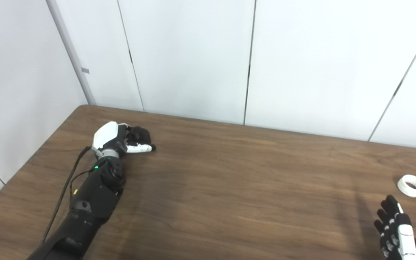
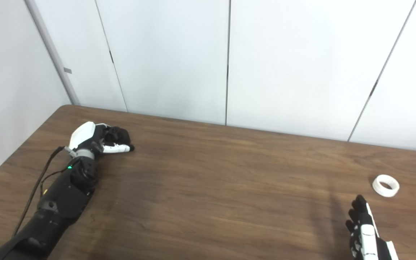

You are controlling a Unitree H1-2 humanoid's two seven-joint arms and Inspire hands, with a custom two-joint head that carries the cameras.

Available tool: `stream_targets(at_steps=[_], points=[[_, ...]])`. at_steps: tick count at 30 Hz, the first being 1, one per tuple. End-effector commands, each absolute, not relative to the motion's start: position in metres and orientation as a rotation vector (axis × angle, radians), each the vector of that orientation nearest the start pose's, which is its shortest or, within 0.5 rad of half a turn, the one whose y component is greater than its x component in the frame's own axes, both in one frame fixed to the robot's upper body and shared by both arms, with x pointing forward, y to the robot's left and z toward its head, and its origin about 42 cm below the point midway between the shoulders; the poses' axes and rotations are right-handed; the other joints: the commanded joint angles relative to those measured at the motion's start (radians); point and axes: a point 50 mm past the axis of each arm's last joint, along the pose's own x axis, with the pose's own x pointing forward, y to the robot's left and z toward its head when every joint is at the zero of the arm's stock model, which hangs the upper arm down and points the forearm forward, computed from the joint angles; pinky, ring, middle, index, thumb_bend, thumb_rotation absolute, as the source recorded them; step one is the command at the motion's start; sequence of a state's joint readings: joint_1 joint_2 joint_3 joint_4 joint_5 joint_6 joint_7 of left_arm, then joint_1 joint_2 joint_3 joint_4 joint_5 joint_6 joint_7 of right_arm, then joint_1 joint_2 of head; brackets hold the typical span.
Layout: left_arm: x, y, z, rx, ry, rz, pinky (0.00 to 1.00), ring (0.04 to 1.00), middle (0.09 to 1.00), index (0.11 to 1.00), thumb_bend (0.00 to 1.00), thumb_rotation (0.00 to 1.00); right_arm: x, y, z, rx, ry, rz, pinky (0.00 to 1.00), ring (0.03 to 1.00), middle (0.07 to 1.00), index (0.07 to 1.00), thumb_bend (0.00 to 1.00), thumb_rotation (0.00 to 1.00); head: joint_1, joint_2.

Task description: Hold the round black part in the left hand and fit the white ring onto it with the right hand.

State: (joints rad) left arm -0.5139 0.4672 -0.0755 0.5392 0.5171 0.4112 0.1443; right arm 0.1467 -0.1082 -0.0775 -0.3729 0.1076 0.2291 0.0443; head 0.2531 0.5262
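The left hand [image 1: 121,139] lies low on the bench [image 1: 229,180] in the left part of the frame, near the bench's far left corner, its arm running up from the bottom left edge. Its fingers [image 1: 141,147] are curled together around something dark: a black part [image 1: 140,134] shows between the fingers and the palm, resting at the bench surface. The shape of that part is too hidden to make out fully, but the hand looks clamped on it, with one white finger stretched out flat along the wood below it.

The ring [image 1: 411,185] is white and lies flat on the bench at the far right of the frame, well apart from the left hand and the black part. Nothing touches it.

The right hand [image 2: 365,227] comes in at the lower right corner, only partly in view, with its arm cut off by the bottom edge. Its fingers [image 2: 359,203] are stretched out and a little apart, holding nothing, and they point up the frame toward the ring. The fingertips are near the ring, just below and to the left of it, but a strip of bare wood shows between them.

Behind the bench stands a white panelled wall [image 1: 193,54] with dark seams.
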Motion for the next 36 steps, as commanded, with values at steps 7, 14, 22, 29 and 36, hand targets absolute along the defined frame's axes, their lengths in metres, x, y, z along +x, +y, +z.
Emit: stream_targets(at_steps=[7, 14, 22, 29, 36], points=[[0.443, 0.406, 0.188, 1.027, 0.271, 0.452, 1.00, 0.973, 0.892, 0.664, 0.91, 0.27, 0.229, -0.266, 0.159, -0.015, -0.061, -0.024, 1.00, 1.000, 1.000, 1.000, 0.28, 1.00, 0.003, 0.004], [0.439, 0.410, 0.181, 0.973, 0.221, 0.514, 0.96, 0.946, 0.844, 0.489, 0.54, 0.06, 0.230, -0.268, 0.158, -0.016, -0.057, -0.026, 1.00, 1.000, 1.000, 1.000, 0.30, 1.00, 0.005, 0.005], [0.436, 0.413, 0.179, 1.018, 0.190, 0.520, 0.82, 0.880, 0.781, 0.481, 0.52, 0.05, 0.232, -0.269, 0.157, -0.019, -0.059, -0.024, 1.00, 1.000, 1.000, 1.000, 0.32, 1.00, 0.007, 0.004], [0.432, 0.411, 0.179, 1.043, 0.170, 0.508, 0.88, 0.865, 0.756, 0.482, 0.52, 0.05, 0.232, -0.267, 0.156, -0.018, -0.062, -0.022, 1.00, 1.000, 1.000, 1.000, 0.33, 1.00, 0.001, 0.006], [0.418, 0.394, 0.191, 1.093, 0.091, 0.462, 0.98, 0.884, 0.766, 0.484, 0.52, 0.05, 0.233, -0.264, 0.156, -0.012, -0.061, -0.020, 1.00, 1.000, 1.000, 1.000, 0.34, 1.00, -0.013, 0.010]])
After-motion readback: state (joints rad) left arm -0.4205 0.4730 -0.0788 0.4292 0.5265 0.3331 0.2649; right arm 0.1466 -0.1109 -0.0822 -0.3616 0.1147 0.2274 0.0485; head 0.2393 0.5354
